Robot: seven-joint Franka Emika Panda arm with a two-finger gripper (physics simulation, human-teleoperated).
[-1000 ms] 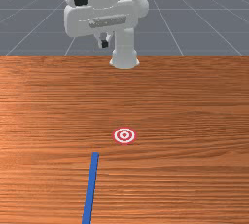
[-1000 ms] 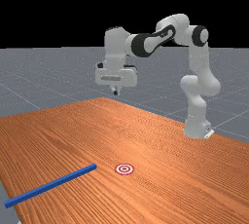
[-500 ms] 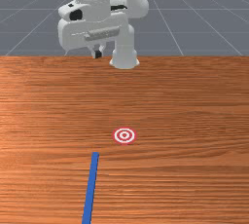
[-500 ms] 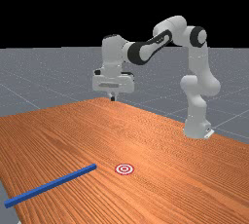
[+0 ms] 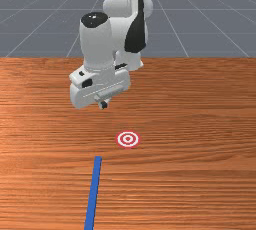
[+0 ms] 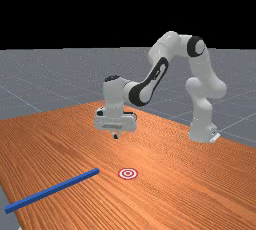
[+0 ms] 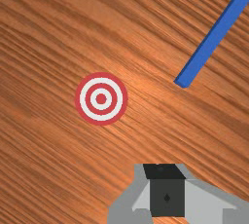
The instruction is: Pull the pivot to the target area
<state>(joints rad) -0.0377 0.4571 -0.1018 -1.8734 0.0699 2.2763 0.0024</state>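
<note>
In the front view my gripper (image 5: 103,105) hangs above the table, behind the near end of a long blue bar (image 5: 93,189) and to the left of the red-and-white ringed target (image 5: 128,139). The far view has the gripper (image 6: 116,136) in the air, with the bar (image 6: 52,190) lying flat and the target (image 6: 128,173) just right of its end. Beyond the fingertips of the gripper (image 7: 167,189) in the wrist view lie the target (image 7: 101,99) and the blue bar's end (image 7: 209,45), apart from each other. The fingers are together, with nothing between them.
The wooden table (image 5: 200,124) extends around the bar and target. In the far view the arm's base (image 6: 202,131) stands at the table's right, and the bar's outer end lies close to the table's left edge.
My hand has come down and forward from the arm's base toward the bar and target, turning a little. Bar and target have stayed where they were.
</note>
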